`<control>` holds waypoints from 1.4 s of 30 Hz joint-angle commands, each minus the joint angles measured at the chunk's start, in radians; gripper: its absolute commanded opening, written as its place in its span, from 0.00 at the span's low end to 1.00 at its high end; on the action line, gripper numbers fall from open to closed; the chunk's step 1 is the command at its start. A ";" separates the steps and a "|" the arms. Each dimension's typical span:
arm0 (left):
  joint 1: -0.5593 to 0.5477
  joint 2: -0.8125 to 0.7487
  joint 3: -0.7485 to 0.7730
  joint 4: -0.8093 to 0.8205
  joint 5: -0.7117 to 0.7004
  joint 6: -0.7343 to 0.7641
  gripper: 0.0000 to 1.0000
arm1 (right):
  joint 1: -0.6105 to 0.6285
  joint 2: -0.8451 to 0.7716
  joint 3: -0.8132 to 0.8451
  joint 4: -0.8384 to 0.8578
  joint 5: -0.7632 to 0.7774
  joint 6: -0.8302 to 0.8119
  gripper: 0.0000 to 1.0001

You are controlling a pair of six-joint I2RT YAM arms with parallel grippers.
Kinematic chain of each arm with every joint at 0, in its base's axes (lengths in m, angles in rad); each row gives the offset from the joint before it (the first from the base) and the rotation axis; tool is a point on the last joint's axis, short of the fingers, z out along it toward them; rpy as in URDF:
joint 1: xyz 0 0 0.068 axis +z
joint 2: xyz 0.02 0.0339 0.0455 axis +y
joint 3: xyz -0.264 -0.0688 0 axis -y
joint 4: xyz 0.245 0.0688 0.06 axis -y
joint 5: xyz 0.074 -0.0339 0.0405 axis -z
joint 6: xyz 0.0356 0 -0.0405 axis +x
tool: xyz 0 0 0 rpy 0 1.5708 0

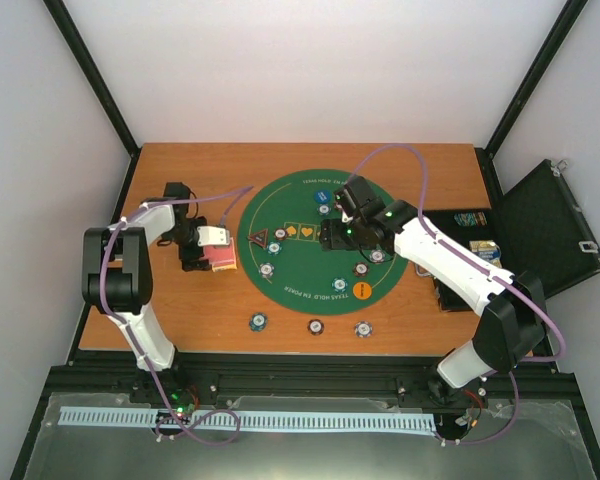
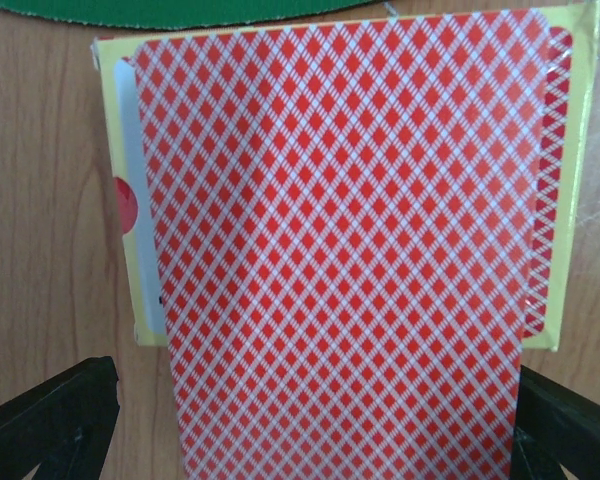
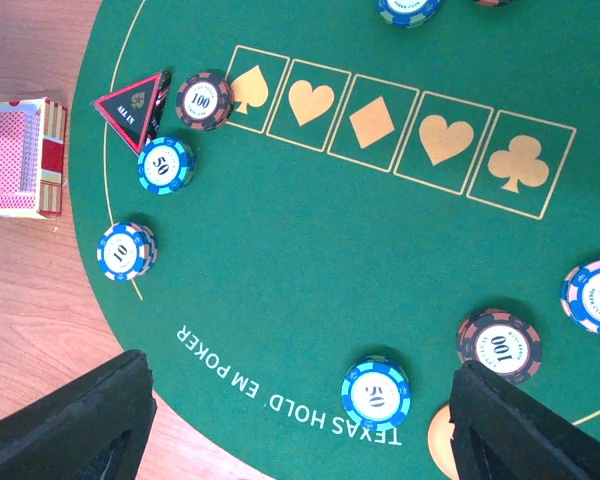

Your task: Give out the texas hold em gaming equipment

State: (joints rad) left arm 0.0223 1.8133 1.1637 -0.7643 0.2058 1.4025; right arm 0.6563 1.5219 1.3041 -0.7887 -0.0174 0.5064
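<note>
**Two spread grippers, deck waiting to be dealt**

Top external: the left gripper (image 1: pixel 202 250) sits at the red-backed card deck (image 1: pixel 221 252), left of centre on the wooden table (image 1: pixel 180 180), just off the green felt mat (image 1: pixel 290 290). The right gripper (image 1: pixel 330 237) hovers mid-mat among chips.

Left wrist: its fingers (image 2: pixel 50 425) stand wide at the lower corners, flanking the top card (image 2: pixel 340 260) without pinching it.

Right wrist: jaws apart and empty. The triangular marker (image 3: pixel 132 108) lies upper left, a blue 50 chip (image 3: pixel 376 392) bottom centre.

Dealing looks to be the step in hand. The next move calls for closing on one card only.

top: overhead, whole table (image 1: pixel 180 170) | left wrist: close over cards (image 2: pixel 340 250) | right wrist: above mat (image 3: pixel 330 250), cards shared
</note>
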 commanded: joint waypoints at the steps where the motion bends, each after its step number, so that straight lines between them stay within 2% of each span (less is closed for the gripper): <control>1: -0.013 0.025 -0.003 0.015 0.008 0.041 1.00 | 0.009 -0.012 0.006 0.009 -0.005 0.009 0.80; 7: -0.012 0.054 0.000 0.012 -0.029 0.056 1.00 | 0.009 -0.005 0.004 0.014 -0.013 0.011 0.79; 13: -0.012 0.058 -0.007 0.036 -0.011 0.058 0.93 | 0.009 0.003 0.005 0.014 -0.022 0.010 0.76; 21: -0.012 0.055 -0.018 0.060 -0.024 0.065 0.75 | 0.009 0.013 0.000 0.021 -0.040 0.011 0.74; 26: -0.012 0.044 -0.027 0.075 -0.026 0.063 0.57 | 0.009 0.017 -0.015 0.043 -0.069 0.016 0.73; 33: -0.013 0.024 -0.044 0.100 -0.026 0.044 0.47 | 0.013 0.017 -0.033 0.065 -0.097 0.024 0.73; 37: -0.012 0.008 -0.041 0.088 -0.026 0.035 0.35 | 0.018 0.019 -0.037 0.076 -0.115 0.028 0.73; 42: -0.008 -0.029 -0.033 0.050 -0.018 0.025 0.26 | 0.019 0.020 -0.047 0.108 -0.147 0.040 0.73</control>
State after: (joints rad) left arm 0.0135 1.8183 1.1347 -0.6987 0.1860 1.4345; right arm 0.6621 1.5307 1.2728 -0.7261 -0.1268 0.5255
